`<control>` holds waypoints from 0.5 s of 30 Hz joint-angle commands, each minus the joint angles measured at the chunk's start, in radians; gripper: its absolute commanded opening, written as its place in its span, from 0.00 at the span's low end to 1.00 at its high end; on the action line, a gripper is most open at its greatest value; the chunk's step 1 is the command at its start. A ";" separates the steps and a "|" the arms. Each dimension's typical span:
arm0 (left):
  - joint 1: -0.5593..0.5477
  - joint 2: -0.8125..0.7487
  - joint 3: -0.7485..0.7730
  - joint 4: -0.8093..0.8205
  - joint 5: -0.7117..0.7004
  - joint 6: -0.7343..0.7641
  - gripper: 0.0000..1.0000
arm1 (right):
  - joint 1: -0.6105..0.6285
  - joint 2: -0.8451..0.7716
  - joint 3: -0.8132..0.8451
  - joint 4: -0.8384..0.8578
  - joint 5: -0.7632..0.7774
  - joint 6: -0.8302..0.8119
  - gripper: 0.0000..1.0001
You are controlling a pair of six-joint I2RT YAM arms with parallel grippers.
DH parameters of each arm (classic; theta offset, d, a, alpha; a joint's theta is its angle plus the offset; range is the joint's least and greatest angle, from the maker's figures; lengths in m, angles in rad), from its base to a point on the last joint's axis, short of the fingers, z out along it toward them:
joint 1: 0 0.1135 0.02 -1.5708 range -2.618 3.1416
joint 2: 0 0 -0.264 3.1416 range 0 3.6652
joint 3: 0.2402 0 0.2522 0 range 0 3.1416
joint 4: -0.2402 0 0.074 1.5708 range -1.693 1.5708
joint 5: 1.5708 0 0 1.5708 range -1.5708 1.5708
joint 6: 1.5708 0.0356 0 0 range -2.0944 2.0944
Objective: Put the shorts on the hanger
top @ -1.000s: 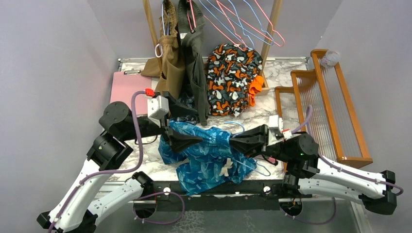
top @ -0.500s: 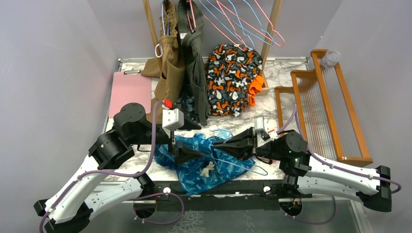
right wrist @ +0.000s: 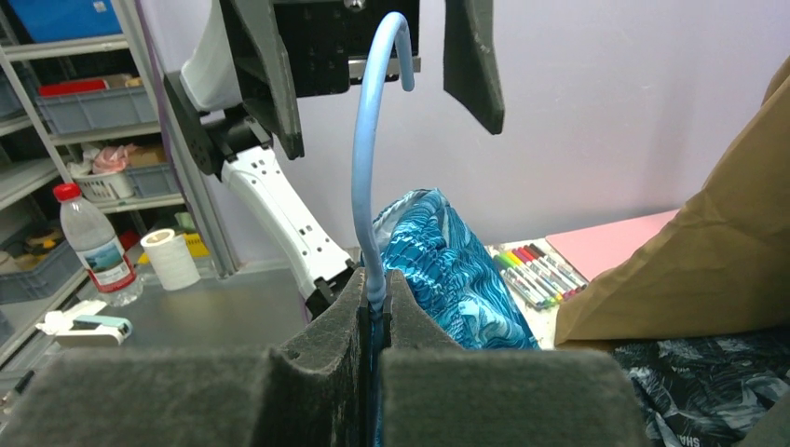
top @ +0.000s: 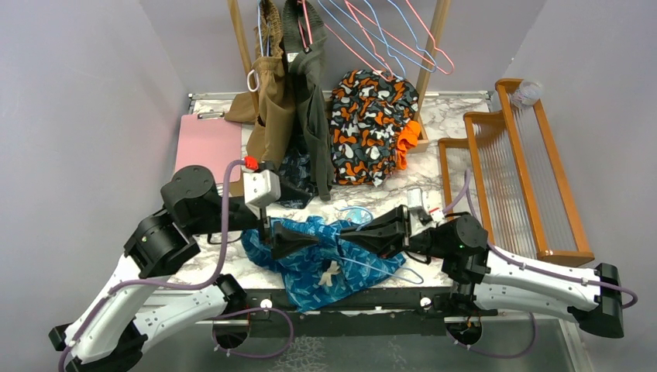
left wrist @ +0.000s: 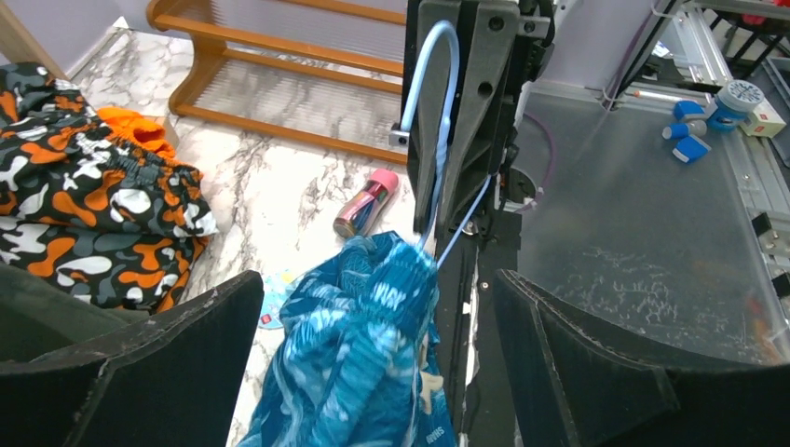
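The teal-blue shorts [top: 321, 260] lie bunched at the table's front edge, with the cream drawstring [top: 331, 271] showing. My right gripper [top: 355, 235] is shut on the neck of the light-blue wire hanger [top: 387, 271]. In the right wrist view the gripper [right wrist: 373, 279] pinches the wire and the hanger's hook [right wrist: 368, 140] curves up, with the shorts [right wrist: 447, 270] just beyond it. My left gripper [top: 293, 245] is open. In the left wrist view its jaws [left wrist: 377, 279] stand wide apart on either side of a raised fold of the shorts [left wrist: 363, 345], facing the hanger hook [left wrist: 440, 102].
Tan [top: 273, 101] and olive [top: 310, 93] garments hang at the back with pink hangers [top: 407, 35]. An orange-black blotch garment [top: 370, 128] lies behind, beside a dark print garment [top: 298, 174]. A pink board [top: 208, 143] is at left, a wooden rack [top: 511, 178] at right. A small bottle [left wrist: 366, 202] lies on the marble.
My right gripper moved left with the hanger, closer to my left gripper. My left wrist swung right and down, then back left. The shorts stayed bunched at the front edge.
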 commanded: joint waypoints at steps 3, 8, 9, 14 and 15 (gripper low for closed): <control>-0.006 -0.048 -0.012 -0.066 -0.086 0.000 0.90 | 0.001 -0.074 -0.023 0.089 0.040 0.025 0.01; -0.006 -0.036 -0.015 -0.066 -0.102 0.004 0.78 | 0.001 -0.091 -0.034 0.082 0.041 0.033 0.01; -0.006 -0.031 -0.011 -0.065 -0.101 0.006 0.75 | 0.001 -0.094 -0.033 0.079 0.041 0.034 0.01; -0.006 -0.015 -0.012 -0.061 -0.083 0.005 0.58 | 0.001 -0.106 -0.036 0.066 0.047 0.037 0.01; -0.006 -0.012 -0.016 -0.058 -0.079 0.002 0.55 | 0.001 -0.105 -0.036 0.066 0.047 0.039 0.01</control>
